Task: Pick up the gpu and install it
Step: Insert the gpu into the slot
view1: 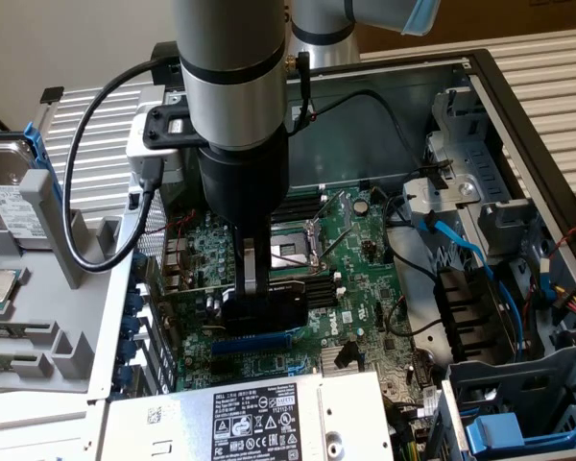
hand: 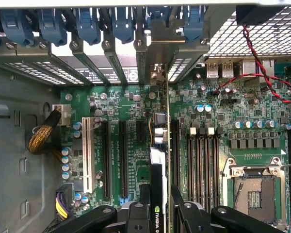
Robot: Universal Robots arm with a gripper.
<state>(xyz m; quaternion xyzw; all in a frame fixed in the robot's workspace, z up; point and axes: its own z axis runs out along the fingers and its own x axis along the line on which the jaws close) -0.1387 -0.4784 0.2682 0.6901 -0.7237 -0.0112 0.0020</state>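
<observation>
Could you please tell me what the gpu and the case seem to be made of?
gpu: matte black shroud, probably plastic; its bracket looks like bare silvery sheet metal.
case: dull grey sheet metal, judging by folded edges and punched vents.

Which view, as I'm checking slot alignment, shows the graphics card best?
The wrist view: the graphics card stands edge-on in the gripper, lined along the motherboard slots. The exterior view shows its black face above the blue slot.
</observation>
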